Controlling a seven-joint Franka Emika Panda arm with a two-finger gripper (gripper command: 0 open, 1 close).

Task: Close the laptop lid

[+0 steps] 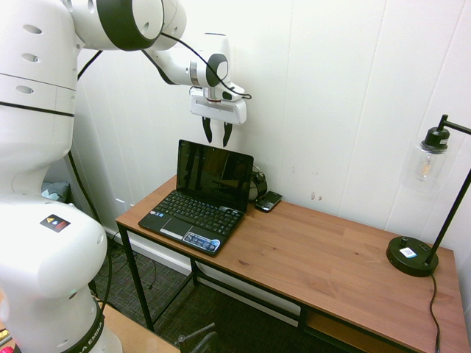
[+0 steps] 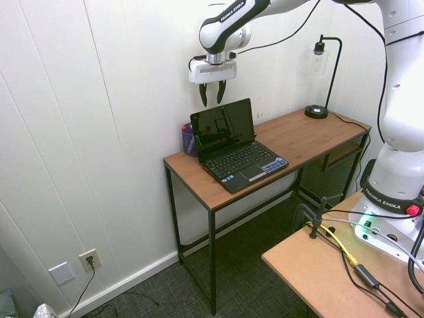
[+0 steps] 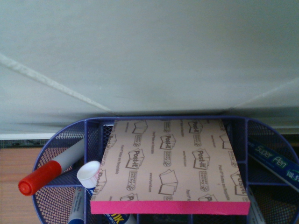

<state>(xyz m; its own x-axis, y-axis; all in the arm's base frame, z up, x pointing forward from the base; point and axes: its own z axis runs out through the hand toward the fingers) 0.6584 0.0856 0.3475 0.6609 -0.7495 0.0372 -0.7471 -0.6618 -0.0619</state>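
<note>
A small black netbook sits on the left end of the wooden desk [image 1: 331, 257], its keyboard [image 1: 199, 212] facing the desk's front edge. The laptop lid [image 1: 213, 175] [image 2: 222, 126] stands upright and open, with a dark screen. My gripper [image 1: 217, 136] [image 2: 212, 98] hangs just above the lid's top edge, close to the white wall. It points down, apart from the lid, and its fingers are open with nothing between them. The lid does not show in the wrist view.
Behind the lid stands a blue mesh organiser [image 3: 60, 140] [image 2: 187, 139] holding a Post-it pad [image 3: 168, 163], a red-capped marker [image 3: 42, 177] and pens. A black phone [image 1: 268, 201] lies right of the netbook. A black desk lamp [image 1: 419, 250] stands at the far end.
</note>
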